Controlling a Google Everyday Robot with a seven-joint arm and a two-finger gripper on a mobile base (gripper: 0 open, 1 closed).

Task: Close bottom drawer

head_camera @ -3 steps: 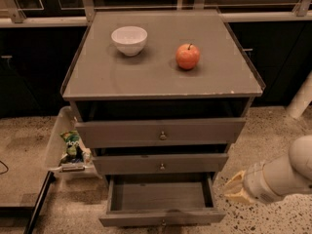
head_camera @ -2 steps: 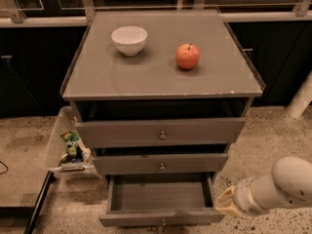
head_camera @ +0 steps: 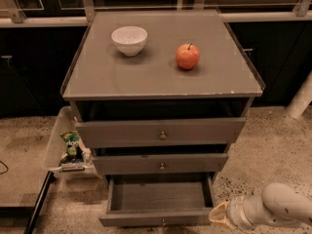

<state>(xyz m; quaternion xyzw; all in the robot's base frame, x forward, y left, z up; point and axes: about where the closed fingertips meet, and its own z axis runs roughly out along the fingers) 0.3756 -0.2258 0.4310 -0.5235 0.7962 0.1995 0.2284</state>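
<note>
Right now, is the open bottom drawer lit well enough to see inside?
Camera view: the bottom drawer is dim inside but readable, darkest at the back; the claw, beside the drawer's front corner at the picture's lower right, is lit evenly, with no glare.

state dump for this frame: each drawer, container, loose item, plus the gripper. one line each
bottom drawer: pulled far out, empty
middle drawer: out a little, dark gap above its front
top drawer: out a little, dark gap above its front
bowl: upright on the cabinet top, looks empty
apple: stem up, right of the bowl, apart
plastic bin: left of the drawers, holds a snack bag
gripper: low, by the bottom drawer's front right corner; contact unclear
</note>
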